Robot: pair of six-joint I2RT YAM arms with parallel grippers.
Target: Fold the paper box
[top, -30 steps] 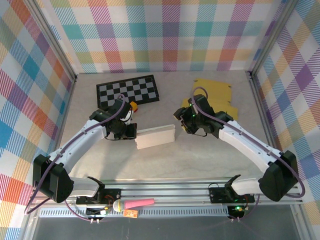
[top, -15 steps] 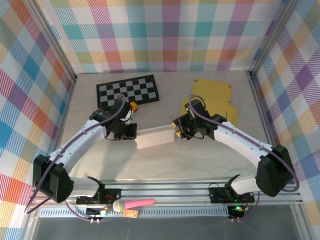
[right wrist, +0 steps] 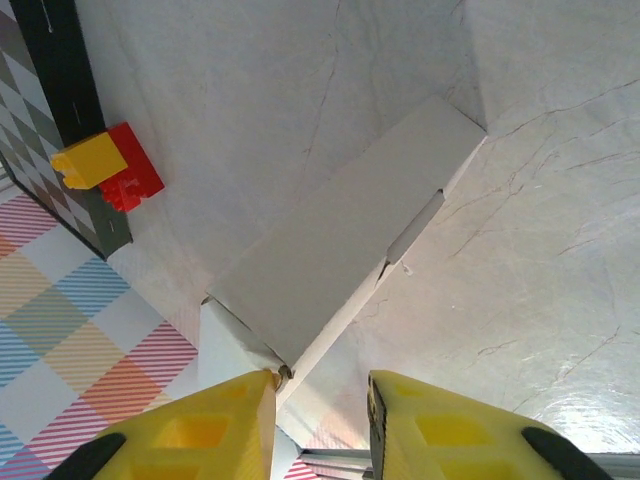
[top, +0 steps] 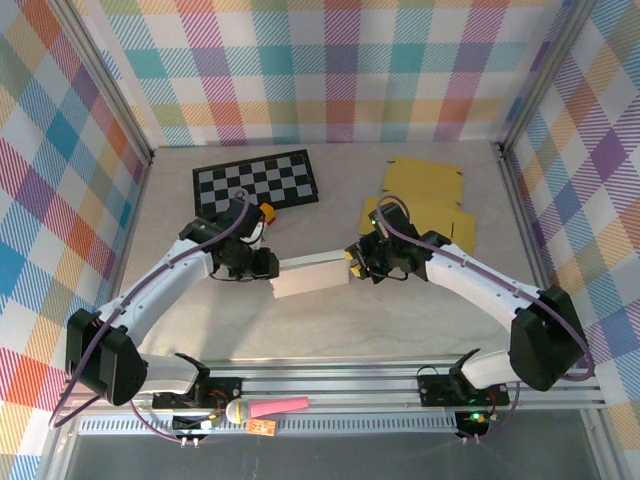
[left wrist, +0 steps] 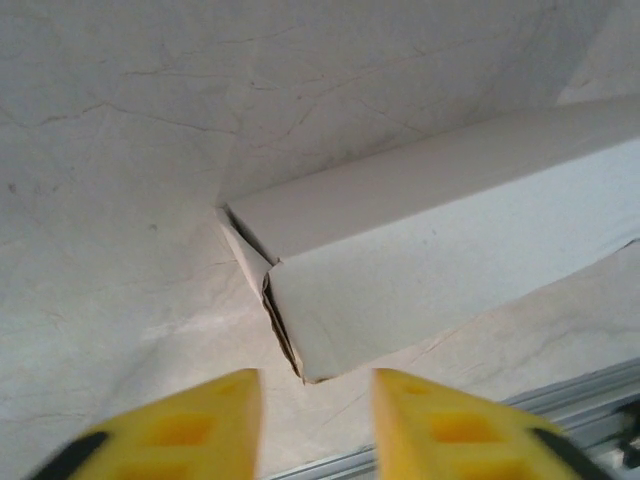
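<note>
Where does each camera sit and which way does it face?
Top external: above, behind the bases, looking down at the paper box; left claw, right claw, both arms.
Left wrist: on the left wrist, facing the box's end; yellow fingers.
Right wrist: on the right wrist, facing the box's top; yellow fingers.
All share the box.

A lab robot cell; plaid panels (top: 330,70) wall the grey table (top: 330,320) on three sides; an aluminium rail (top: 340,385) runs along its near edge; a checkerboard (top: 256,180) lies far left.
</note>
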